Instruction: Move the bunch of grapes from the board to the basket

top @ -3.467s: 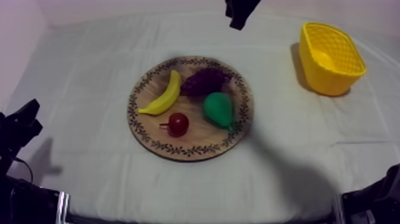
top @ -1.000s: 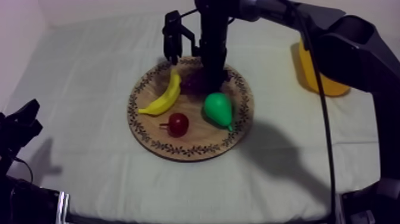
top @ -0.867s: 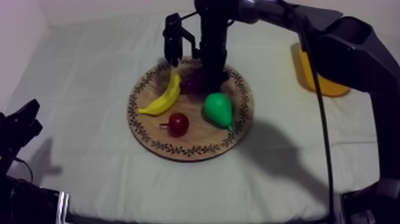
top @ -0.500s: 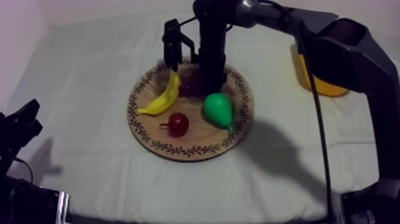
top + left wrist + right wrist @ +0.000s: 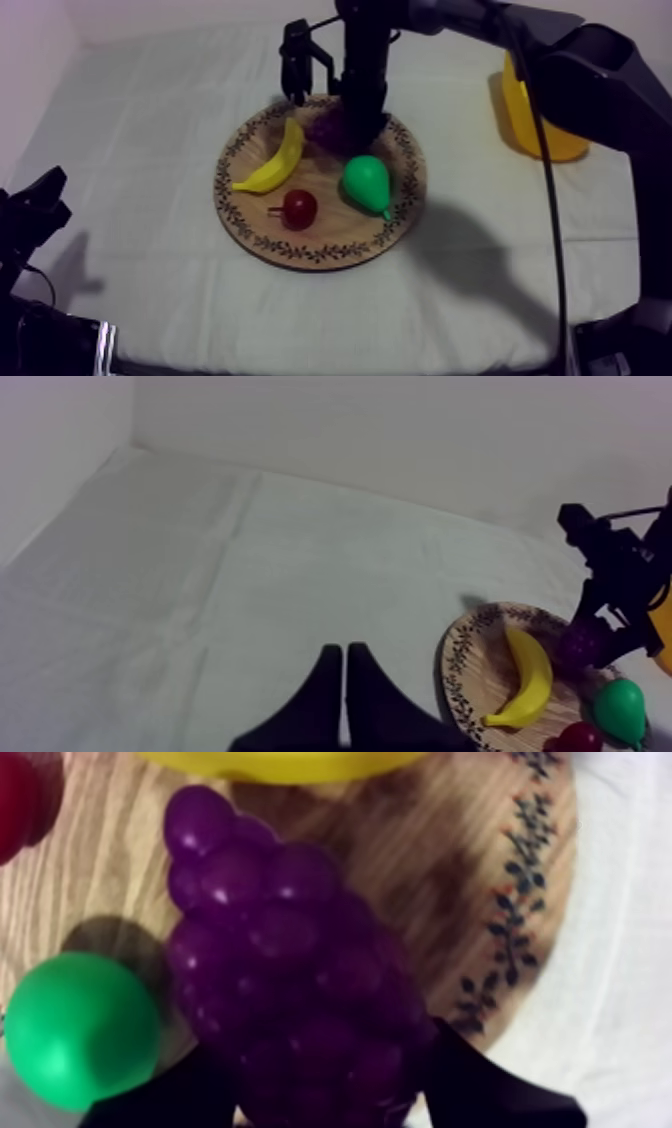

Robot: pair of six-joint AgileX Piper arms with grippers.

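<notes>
Our right gripper (image 5: 352, 128) is down over the wooden board (image 5: 300, 250), and its fingers (image 5: 470, 1087) are clamped on both sides of the bunch of grapes (image 5: 280, 952), at the board's far side beside the banana (image 5: 275, 165) and the pear (image 5: 365, 182). The yellow basket (image 5: 520, 120) stands well apart on the worktop (image 5: 200, 576). Our left gripper (image 5: 345, 661) sits low at its side, fingers pressed together on nothing.
</notes>
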